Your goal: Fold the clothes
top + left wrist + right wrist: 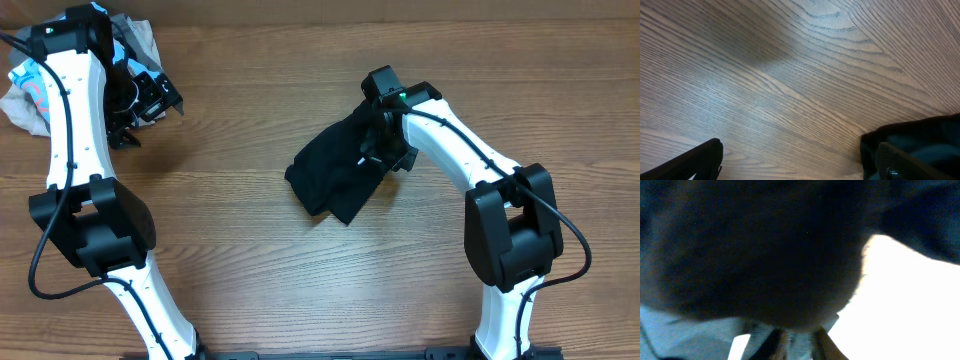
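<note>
At frame center, my right gripper [380,150] pinches the clothes [330,180]; upper left, I see the left gripper [165,97] spread apart.

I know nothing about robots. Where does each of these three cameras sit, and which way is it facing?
Overhead: fixed above the table, looking straight down; both arms show, the left hand open, the right hand on the black shirt.
Left wrist: on the left arm, facing down at the table; its two fingertips show at the bottom corners.
Right wrist: on the right arm, close against the shirt, which fills the blurred view; its fingers peek in below.
Shared: overhead and right wrist both see the shirt.
</note>
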